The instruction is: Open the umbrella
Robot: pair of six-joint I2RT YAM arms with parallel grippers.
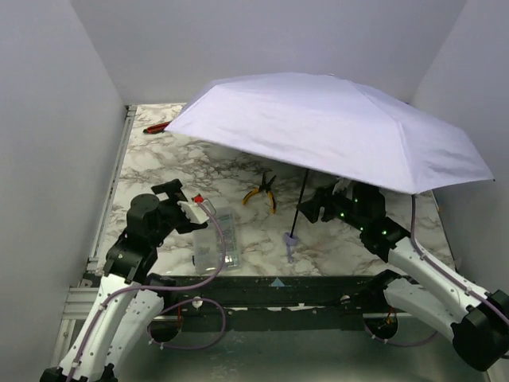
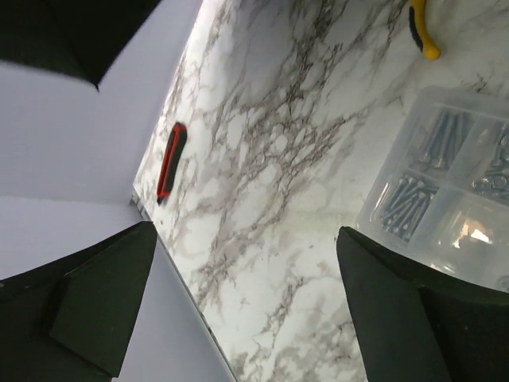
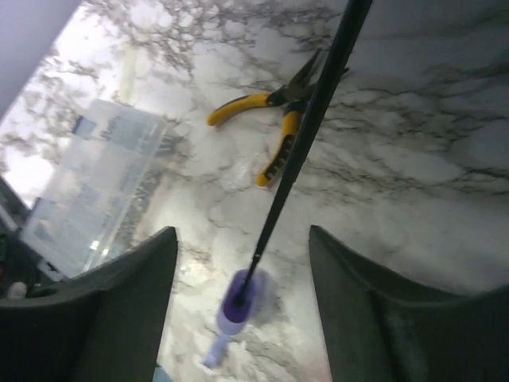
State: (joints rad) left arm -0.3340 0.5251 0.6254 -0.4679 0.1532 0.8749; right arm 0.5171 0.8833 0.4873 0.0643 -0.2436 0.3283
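The umbrella [image 1: 334, 127] stands open, its pale lavender-white canopy spread over the back and right of the table. Its thin black shaft [image 1: 301, 199] slants down to the small lavender handle [image 1: 290, 243], which rests on the marble near the front edge. My right gripper [image 1: 316, 208] is open just right of the shaft and holds nothing. In the right wrist view the shaft [image 3: 294, 151] and blurred handle [image 3: 238, 306] lie between the spread fingers, untouched. My left gripper [image 1: 191, 208] is open and empty over the left of the table. The canopy's black lining [image 2: 64, 32] shows in the left wrist view.
A clear plastic parts box [image 1: 216, 239] lies by the left gripper. Yellow-handled pliers [image 1: 261, 192] lie mid-table under the canopy. A red-and-black tool [image 1: 155, 127] lies at the back left corner. White walls enclose the marble table [image 1: 159, 171].
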